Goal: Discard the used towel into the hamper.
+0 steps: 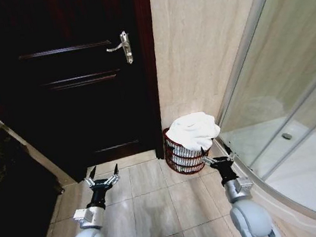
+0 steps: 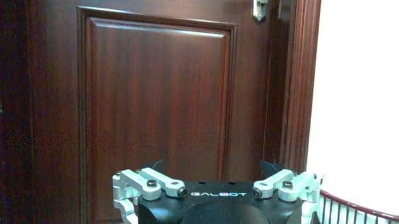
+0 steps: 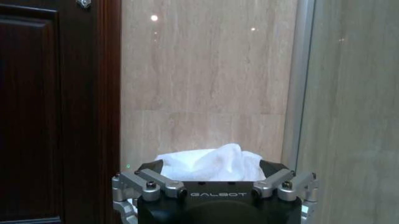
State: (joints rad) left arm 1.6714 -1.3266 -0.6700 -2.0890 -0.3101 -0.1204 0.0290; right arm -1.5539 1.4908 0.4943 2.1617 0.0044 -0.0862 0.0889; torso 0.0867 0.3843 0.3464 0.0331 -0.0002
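Note:
The hamper point(image 1: 182, 158), a small round dark red wire basket, stands on the floor in the corner between door and wall. A white towel point(image 1: 193, 129) lies heaped in it and bulges over the rim. My right gripper point(image 1: 215, 150) hovers just in front of the hamper's right side, open and empty. In the right wrist view the towel point(image 3: 209, 161) shows beyond the open gripper point(image 3: 212, 168). My left gripper point(image 1: 104, 174) hangs open and empty over the floor to the hamper's left, facing the door. The hamper rim point(image 2: 365, 211) sits beside the right gripper.
A dark wooden door point(image 1: 75, 89) with a silver handle point(image 1: 123, 47) is shut straight ahead. A beige tiled wall point(image 1: 205, 39) rises behind the hamper. The curved glass shower enclosure point(image 1: 295, 133) is close on the right, a dark cabinet point(image 1: 3, 185) on the left.

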